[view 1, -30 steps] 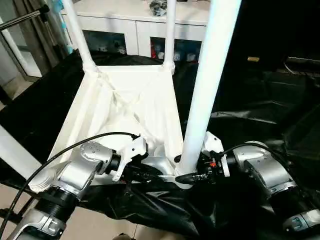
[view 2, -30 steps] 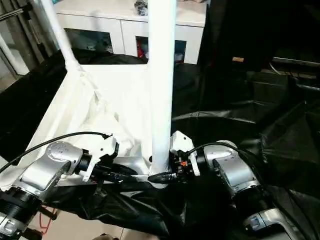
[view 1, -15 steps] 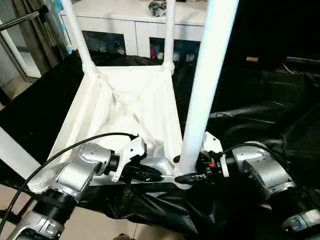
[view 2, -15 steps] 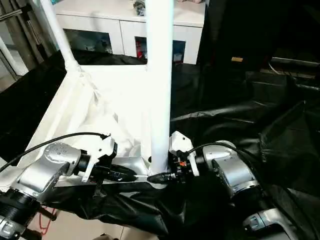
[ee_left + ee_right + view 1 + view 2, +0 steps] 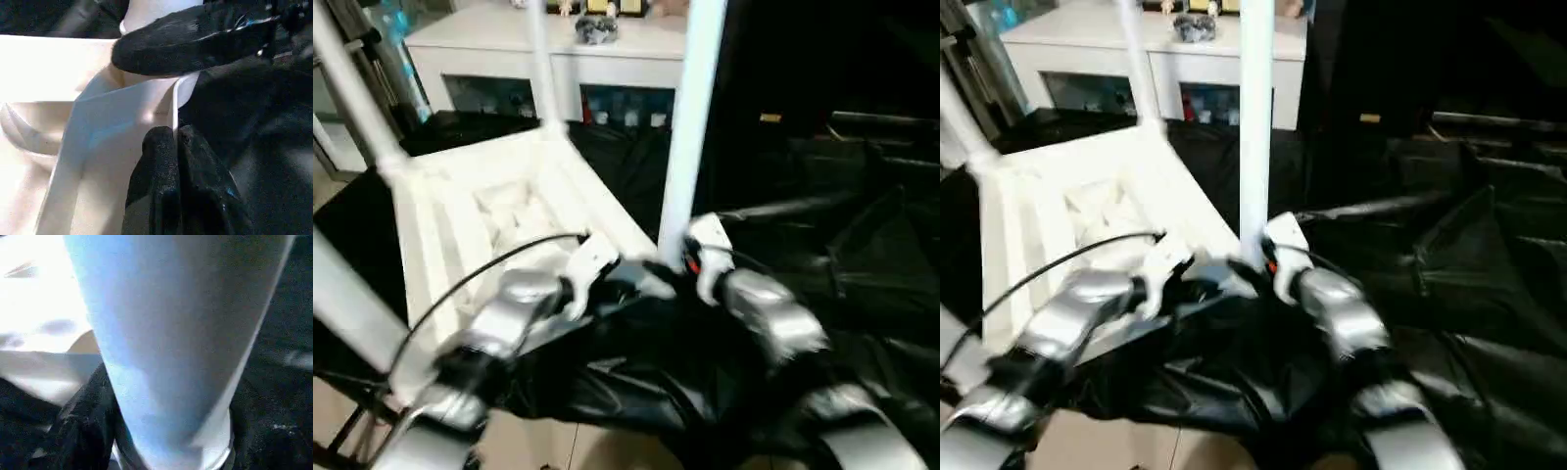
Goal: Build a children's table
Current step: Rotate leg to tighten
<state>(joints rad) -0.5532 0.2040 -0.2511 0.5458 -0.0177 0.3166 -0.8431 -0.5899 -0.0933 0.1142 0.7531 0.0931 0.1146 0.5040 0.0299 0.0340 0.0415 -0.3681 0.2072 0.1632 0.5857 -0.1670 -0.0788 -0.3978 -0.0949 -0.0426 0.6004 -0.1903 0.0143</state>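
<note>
The children's table lies upside down on black sheeting, its white ribbed tabletop point(image 5: 480, 211) facing up. White legs stand in its corners, among them the near-right leg point(image 5: 690, 117) and a far leg point(image 5: 538, 59). My right gripper point(image 5: 664, 268) is shut on the base of the near-right leg point(image 5: 166, 342), with a black finger point(image 5: 80, 428) on either side of it. My left gripper point(image 5: 175, 134) is shut on the thin white rim of the tabletop point(image 5: 122, 147), just beside that corner. The two grippers almost touch.
A white cabinet point(image 5: 480, 44) with glass doors and small items on top stands behind the table. Crumpled black sheeting point(image 5: 822, 245) covers the ground to the right and front. Bare floor point(image 5: 558, 450) shows at the near edge. Another leg point(image 5: 347, 304) crosses the left side.
The camera has shifted and the picture is smeared. The tabletop's far end has swung well to the left, more than the cabinet behind it. Both grippers keep their hold at the near-right corner.
</note>
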